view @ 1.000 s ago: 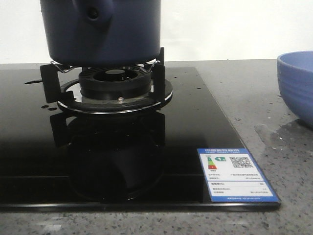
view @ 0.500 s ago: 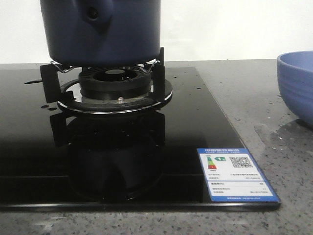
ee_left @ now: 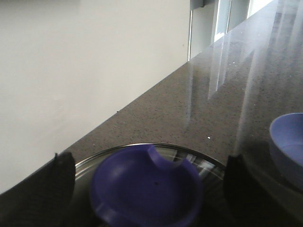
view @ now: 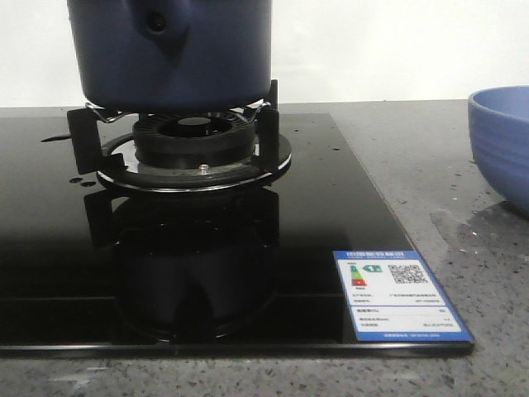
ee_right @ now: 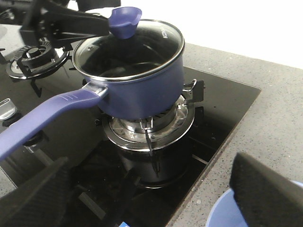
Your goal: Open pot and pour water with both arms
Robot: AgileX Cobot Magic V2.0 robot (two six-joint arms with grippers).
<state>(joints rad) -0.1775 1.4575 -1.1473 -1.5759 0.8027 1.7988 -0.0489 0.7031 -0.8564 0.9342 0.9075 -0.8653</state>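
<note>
Sitting on burner (view: 194, 145) (lidded): pot (view: 169, 54)

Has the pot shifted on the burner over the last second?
No. In the front view the pot sits at the same spot against the burner support and the energy label as before.

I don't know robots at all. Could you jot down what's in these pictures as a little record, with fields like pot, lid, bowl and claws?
pot: dark blue pot standing on the burner of a black glass stove
lid: glass lid on the pot, blue knob on top
handle: long blue handle
bowl: light blue bowl on the counter, right of the stove
left claw: left claw open, fingers either side of the knob
right claw: right claw open, holding nothing
</note>
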